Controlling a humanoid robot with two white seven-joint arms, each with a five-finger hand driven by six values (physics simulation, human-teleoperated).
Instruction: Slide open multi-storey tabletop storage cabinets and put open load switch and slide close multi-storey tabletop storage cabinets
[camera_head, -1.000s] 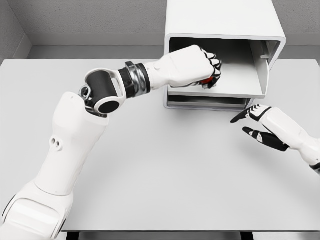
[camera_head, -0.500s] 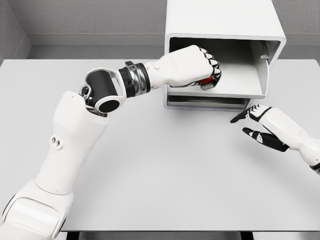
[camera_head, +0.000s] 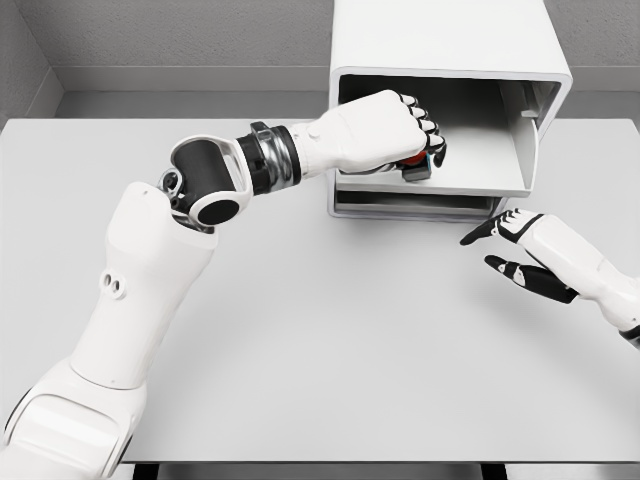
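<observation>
Now the left hand grips the switch over the open drawer; next, let go gently.

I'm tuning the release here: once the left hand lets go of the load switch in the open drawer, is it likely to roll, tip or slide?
The load switch, red and dark under the left hand, looks small and blocky, so probably rigid and unlikely to roll. It looks light for one hand. The drawer floor appears smooth, so it might slide when the drawer is pushed shut.

White shelled arms; the left arm has a black-capped elbow and ribbed grey wrist. Both hands have black-jointed fingers.
</observation>
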